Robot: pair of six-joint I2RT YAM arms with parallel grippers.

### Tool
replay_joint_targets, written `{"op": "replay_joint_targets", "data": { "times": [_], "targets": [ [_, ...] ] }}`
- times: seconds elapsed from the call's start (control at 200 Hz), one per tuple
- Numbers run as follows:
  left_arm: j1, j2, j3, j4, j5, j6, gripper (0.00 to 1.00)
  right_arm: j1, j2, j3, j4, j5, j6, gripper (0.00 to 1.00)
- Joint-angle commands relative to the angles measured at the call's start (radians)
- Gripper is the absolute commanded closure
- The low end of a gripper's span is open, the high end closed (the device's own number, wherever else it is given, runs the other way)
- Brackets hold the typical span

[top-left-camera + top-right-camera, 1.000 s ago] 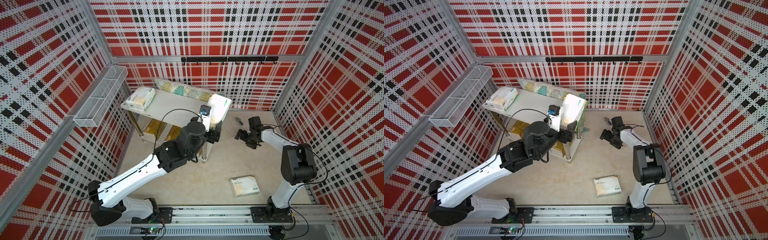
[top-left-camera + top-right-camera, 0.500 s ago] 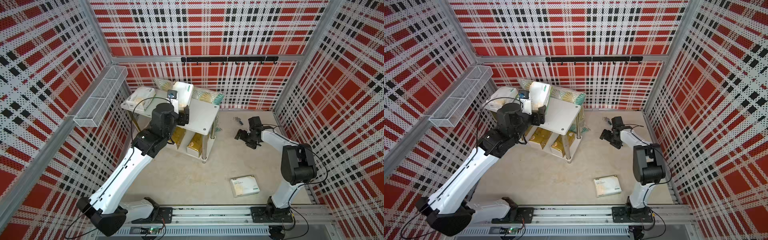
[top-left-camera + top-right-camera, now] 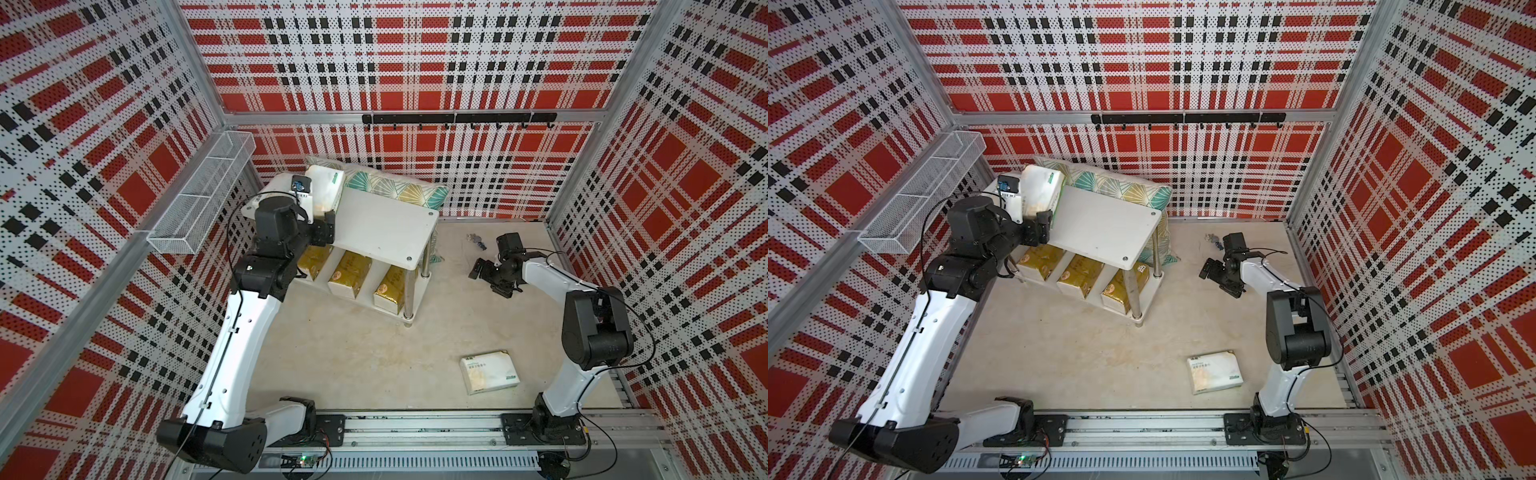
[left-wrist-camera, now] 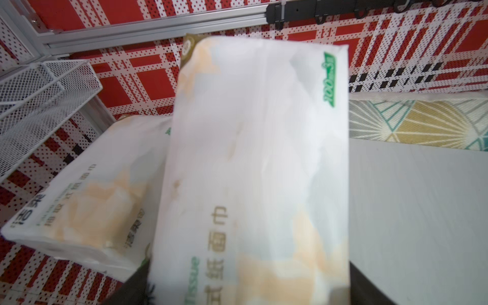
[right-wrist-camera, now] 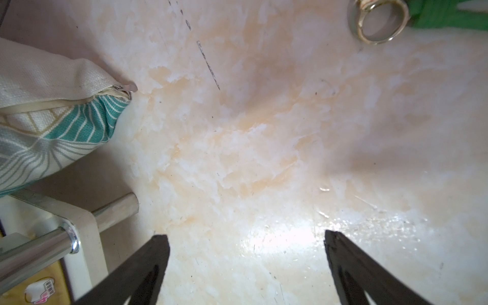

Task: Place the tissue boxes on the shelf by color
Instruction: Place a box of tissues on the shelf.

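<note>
Both top views: left fingers [image 3: 329, 224] clamp a tilted white pack [image 3: 328, 189] over the shelf's [image 3: 386, 228] upper-left end; three gold packs [image 3: 349, 274] fill its lower tier; another white pack [image 3: 488, 371] lies on the floor [image 3: 353, 353], lower right. Left wrist: a second white pack [image 4: 79, 206] lies beside the held one. Right wrist: right fingers [image 5: 148, 264] apart above floor.

The white shelf [image 3: 382, 224] holds three gold packs [image 3: 349, 272] on its lower tier and a white pack [image 4: 87, 195] at its top's left end. A second white pack [image 3: 489, 371] lies on the floor [image 3: 353, 353], near right.
</note>
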Motion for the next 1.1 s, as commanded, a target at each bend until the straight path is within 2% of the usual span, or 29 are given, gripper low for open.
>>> {"op": "replay_joint_targets", "data": {
  "times": [0.0, 0.281, 0.797, 1.092],
  "targets": [
    [0.055, 0.01, 0.017, 0.012, 0.153, 0.037, 0.18, -0.005, 0.007, -0.001, 0.009, -0.001, -0.007, 0.0],
    [0.064, 0.005, 0.022, 0.033, 0.228, 0.001, 0.19, -0.005, 0.017, -0.009, 0.022, -0.005, 0.001, 0.0],
    [0.006, 0.072, 0.039, -0.007, 0.132, -0.035, 0.19, 0.004, 0.021, -0.001, 0.018, -0.001, 0.001, 0.0],
    [-0.026, 0.086, 0.037, -0.013, 0.096, -0.014, 0.09, 0.004, 0.024, 0.0, 0.021, -0.003, 0.002, 0.0]
  ]
}}
